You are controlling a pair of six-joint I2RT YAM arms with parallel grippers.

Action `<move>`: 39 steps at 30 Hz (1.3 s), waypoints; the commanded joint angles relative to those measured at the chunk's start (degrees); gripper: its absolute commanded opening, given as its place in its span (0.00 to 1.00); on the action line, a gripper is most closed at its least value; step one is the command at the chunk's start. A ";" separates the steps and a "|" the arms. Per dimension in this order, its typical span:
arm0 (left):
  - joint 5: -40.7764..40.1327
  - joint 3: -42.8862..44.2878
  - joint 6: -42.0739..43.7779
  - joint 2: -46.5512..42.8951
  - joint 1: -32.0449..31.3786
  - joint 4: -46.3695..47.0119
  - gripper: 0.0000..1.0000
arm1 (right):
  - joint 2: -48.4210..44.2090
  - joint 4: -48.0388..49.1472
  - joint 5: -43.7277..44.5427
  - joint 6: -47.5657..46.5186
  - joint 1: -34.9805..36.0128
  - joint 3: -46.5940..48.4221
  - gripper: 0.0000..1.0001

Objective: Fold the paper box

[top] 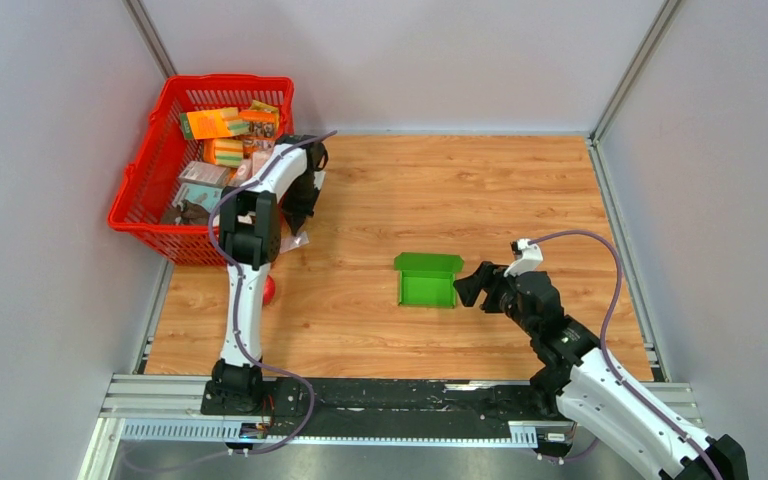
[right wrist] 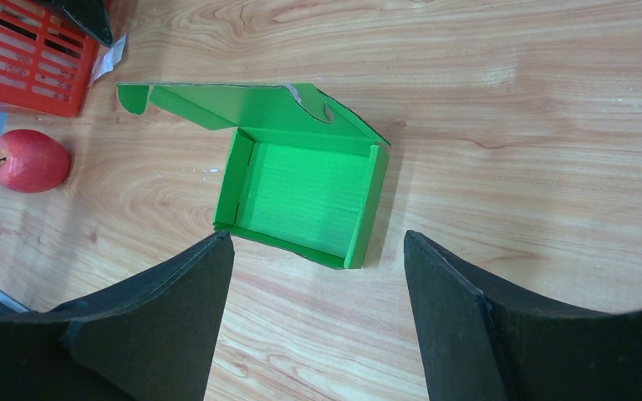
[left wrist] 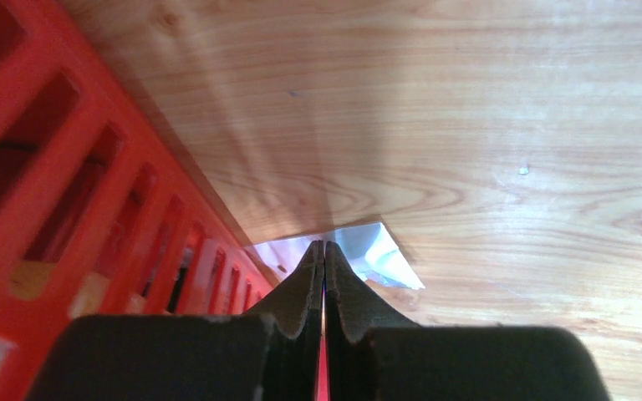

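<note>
I have my right fingers [top: 472, 284] spread wide with nothing between them. They hover well above the counter [top: 520, 190], just right of the paper box [top: 427, 285], close to its right wall but not touching it. The box stands near the middle of the counter, a little right of centre. Its bright green tray is formed, with all four side walls upright and nothing inside. The lid is open, hinged along the far wall and leaning away to the far side, its tuck flap and one small ear still unfolded. From my right wrist, the box [right wrist: 309, 200] fills the gap between my two dark fingers.

My left fingers [left wrist: 323, 267] are far off to the left, pressed together beside the red basket [top: 135, 215], which holds small packages [top: 225, 125]. Their tips meet right over a white crinkled scrap [left wrist: 376, 255] lying on the wood against the basket's wall. I cannot tell whether they pinch the scrap or only rest on it.

A red apple [right wrist: 29, 160] lies on the counter near the basket, left of the box and well apart from it.
</note>
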 commanded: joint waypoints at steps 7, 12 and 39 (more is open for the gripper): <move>7.25 -20.16 -4.62 -14.93 -2.13 5.20 0.08 | 0.26 3.34 -0.45 0.10 -0.10 -0.07 0.77; 8.84 -30.61 -6.81 -23.28 -5.30 12.06 0.11 | -0.18 2.99 -0.36 0.19 -0.19 -0.16 0.77; -20.52 -4.98 -12.53 -2.92 -6.88 -7.95 0.00 | -3.79 2.29 -0.98 0.54 -0.27 -0.51 0.77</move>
